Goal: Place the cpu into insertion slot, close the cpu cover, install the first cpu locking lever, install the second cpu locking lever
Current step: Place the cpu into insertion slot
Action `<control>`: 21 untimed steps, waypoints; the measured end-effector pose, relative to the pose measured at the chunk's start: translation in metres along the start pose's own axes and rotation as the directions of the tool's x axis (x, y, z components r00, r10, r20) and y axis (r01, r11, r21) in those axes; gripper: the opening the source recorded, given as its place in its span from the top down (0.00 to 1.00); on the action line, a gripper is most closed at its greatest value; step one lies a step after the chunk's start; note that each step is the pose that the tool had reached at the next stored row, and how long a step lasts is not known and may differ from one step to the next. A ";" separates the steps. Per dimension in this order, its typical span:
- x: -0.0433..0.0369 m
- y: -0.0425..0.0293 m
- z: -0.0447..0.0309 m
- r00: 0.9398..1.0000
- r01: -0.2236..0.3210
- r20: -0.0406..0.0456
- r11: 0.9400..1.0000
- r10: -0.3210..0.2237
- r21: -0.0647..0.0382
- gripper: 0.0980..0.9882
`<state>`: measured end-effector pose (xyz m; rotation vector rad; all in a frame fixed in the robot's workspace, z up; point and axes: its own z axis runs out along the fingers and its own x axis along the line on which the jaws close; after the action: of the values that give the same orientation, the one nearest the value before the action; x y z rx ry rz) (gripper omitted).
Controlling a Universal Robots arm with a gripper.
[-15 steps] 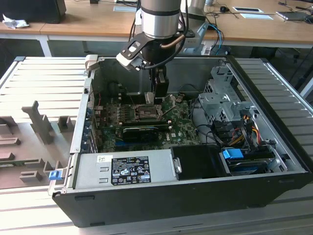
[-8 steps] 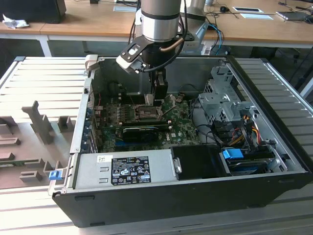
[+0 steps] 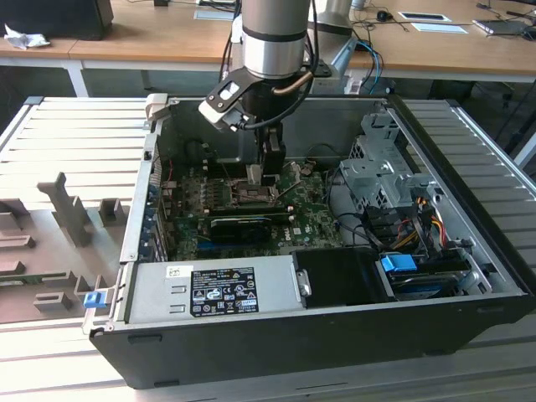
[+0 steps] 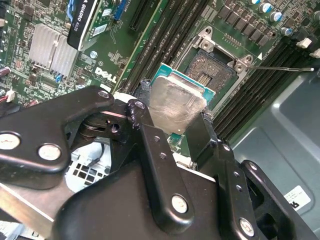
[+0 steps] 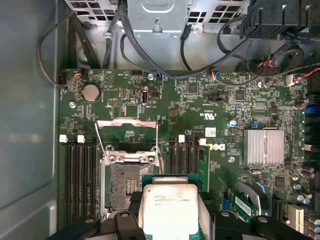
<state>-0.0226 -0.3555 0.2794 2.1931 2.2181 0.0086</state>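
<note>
My gripper [image 4: 172,116] is shut on the cpu [image 4: 176,106], a flat square chip with a pale silver face on a green rim, one black finger on each of two opposite edges. In the first wrist view the cpu [image 5: 170,204] hangs above the board, overlapping one side of the insertion slot [image 5: 125,186], whose dark square socket lies uncovered. The cpu cover [image 5: 127,134] stands flipped up at the slot's far end. A thin locking lever [image 4: 280,68] sticks out beside the insertion slot [image 4: 212,70]. In the exterior view the gripper [image 3: 270,176] reaches down into the open computer case.
Memory slots [image 5: 80,175] run along both sides of the socket. A finned heatsink [image 5: 263,146], a black card [image 3: 243,224], the power supply [image 3: 209,289], a drive cage [image 3: 385,167] and loose cables [image 5: 150,55] crowd the case.
</note>
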 end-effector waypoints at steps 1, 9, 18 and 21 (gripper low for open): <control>0.0000 0.0000 0.0010 1.000 0.000 0.000 1.000 0.000 0.000 0.52; 0.0003 -0.0004 0.0161 1.000 -0.002 0.000 1.000 0.002 0.002 0.52; 0.0028 -0.0014 0.0281 1.000 -0.002 0.000 1.000 0.002 0.002 0.52; 0.0079 -0.0021 0.0317 1.000 -0.002 0.000 1.000 0.002 0.002 0.52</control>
<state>-0.0242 -0.3480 0.2475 2.1964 2.2171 0.0067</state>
